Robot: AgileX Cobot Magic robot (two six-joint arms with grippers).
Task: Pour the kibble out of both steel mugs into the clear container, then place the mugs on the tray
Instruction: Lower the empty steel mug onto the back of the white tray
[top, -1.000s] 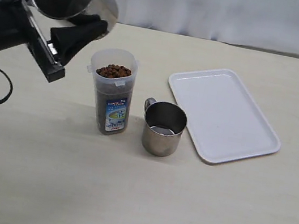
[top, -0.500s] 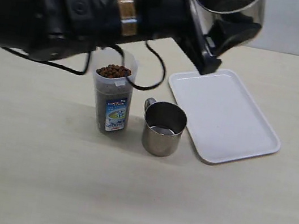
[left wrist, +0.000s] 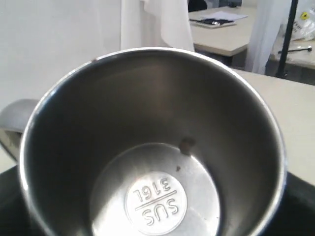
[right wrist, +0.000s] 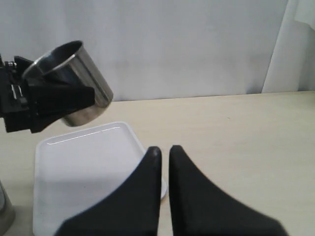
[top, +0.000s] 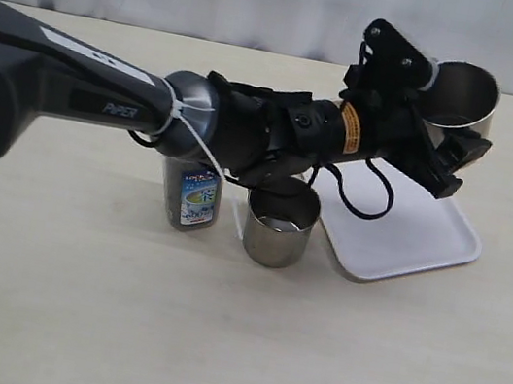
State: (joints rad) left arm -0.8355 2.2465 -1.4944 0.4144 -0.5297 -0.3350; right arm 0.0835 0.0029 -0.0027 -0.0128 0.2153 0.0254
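My left arm reaches across the table and its gripper (top: 448, 145) is shut on a steel mug (top: 460, 96), held tilted in the air above the far side of the white tray (top: 406, 239). Inside that mug (left wrist: 147, 147) a single kibble pellet (left wrist: 186, 145) sticks near the bottom. The other steel mug (top: 280, 222) stands upright on the table beside the tray. The clear container (top: 193, 197) is behind the arm, so only its lower part with the label shows. My right gripper (right wrist: 162, 150) is shut with nothing in it, well away from the tray.
The left arm's black body (top: 248, 127) spans the table from the left edge to the tray, over the container and the standing mug. A grey curtain backs the table. Bare tabletop (top: 212, 342) lies in front.
The left arm has swung the held mug from the far left, past the container, to above the tray and lowered it. The standing mug, container and tray have stayed put.
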